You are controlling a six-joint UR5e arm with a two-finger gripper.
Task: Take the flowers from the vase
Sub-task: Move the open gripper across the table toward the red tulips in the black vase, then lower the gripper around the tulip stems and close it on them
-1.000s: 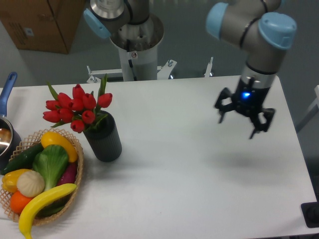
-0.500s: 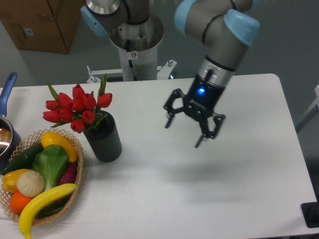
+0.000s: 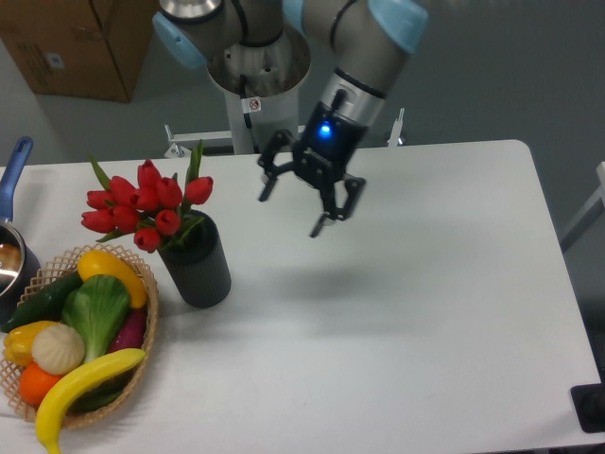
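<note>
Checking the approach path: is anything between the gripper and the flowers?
No. In the camera view, only bare white table shows between the open gripper and the flowers, which stand in the vase.

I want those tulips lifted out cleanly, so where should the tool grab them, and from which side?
Probably the green stems just above the vase mouth, below the red blooms of the flowers. The bunch leans left, so the open tool should come from the right, where the stems look exposed.
</note>
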